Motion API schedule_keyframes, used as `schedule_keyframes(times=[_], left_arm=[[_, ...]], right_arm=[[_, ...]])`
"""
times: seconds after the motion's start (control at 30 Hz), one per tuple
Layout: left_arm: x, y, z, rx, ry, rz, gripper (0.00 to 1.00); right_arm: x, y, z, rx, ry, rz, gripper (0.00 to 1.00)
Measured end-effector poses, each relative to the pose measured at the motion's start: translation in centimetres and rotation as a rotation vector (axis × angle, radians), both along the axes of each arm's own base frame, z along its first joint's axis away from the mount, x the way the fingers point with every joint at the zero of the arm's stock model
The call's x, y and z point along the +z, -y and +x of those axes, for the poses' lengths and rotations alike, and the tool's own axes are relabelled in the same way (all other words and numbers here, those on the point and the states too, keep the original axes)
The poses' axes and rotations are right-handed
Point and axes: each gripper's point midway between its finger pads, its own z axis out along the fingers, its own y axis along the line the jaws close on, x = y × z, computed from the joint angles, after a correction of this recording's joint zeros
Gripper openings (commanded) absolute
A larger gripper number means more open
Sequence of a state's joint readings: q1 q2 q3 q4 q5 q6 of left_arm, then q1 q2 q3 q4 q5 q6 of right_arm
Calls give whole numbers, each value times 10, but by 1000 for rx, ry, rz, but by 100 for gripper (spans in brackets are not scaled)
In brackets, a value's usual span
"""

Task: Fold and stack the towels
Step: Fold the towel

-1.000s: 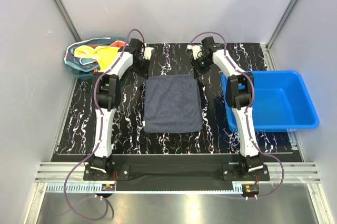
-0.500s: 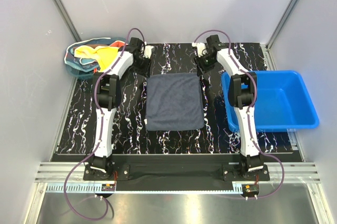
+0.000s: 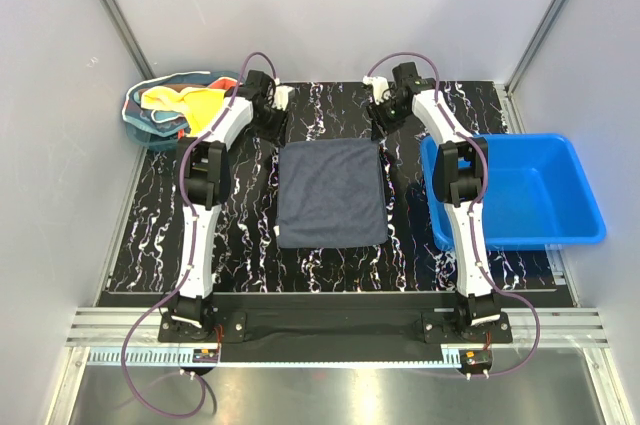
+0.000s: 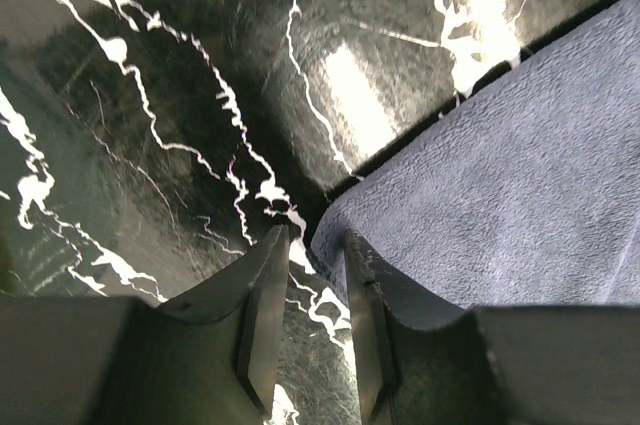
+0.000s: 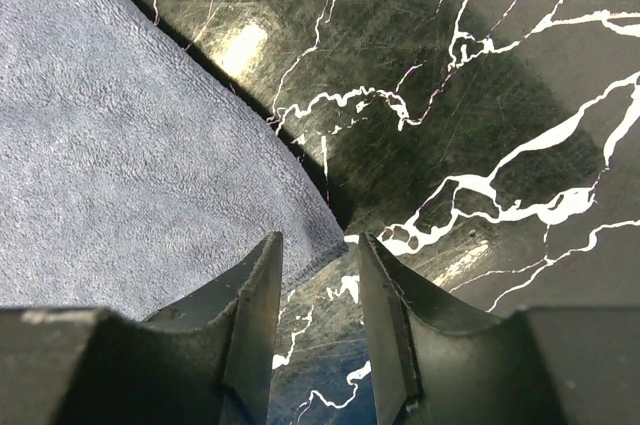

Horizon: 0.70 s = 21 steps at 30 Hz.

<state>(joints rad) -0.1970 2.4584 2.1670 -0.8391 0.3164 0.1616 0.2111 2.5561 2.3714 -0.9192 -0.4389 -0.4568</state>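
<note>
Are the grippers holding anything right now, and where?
Nothing yet: the left gripper and right gripper, jaws apart, each straddle a far corner of the grey towel.

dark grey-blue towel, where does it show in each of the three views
Top external: the dark grey-blue cloth towel lies flat at the centre of the picture.
Left wrist: the towel fills the right side, one corner reaching the bottom middle.
Right wrist: the towel fills the left side, one corner reaching the bottom middle.
Shared landmark: the black white-veined mat beneath it, in all three.

Bright even light, glare spots on glossy mat (image 4: 355, 105).
</note>
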Motion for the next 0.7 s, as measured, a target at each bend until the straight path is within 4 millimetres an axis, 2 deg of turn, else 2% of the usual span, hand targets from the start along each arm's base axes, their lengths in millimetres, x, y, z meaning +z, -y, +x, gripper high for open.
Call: schedule_keyframes(times=[0.33,0.47,0.5,0.53,0.63,0.7], left_arm=[[6,5,8,-16,25,-26,26],[6,7,7,-27,21,-35,28],[6,7,6,-31,19,-36,29],[5,7,5,-34,16,-37,29],[4,6,2,-39,5,-32,31],[3,5,0,-40,-4,-25,32]], right_arm=[[-10,-1,4,4,-6,-3,43],[-13,1,3,7,-12,-7,35],[-14,1,4,7,-12,-8,32],[-15,1,4,7,-13,-8,24],[-18,1,3,7,-19,-10,15],[-21,1,3,7,-24,-10,13]])
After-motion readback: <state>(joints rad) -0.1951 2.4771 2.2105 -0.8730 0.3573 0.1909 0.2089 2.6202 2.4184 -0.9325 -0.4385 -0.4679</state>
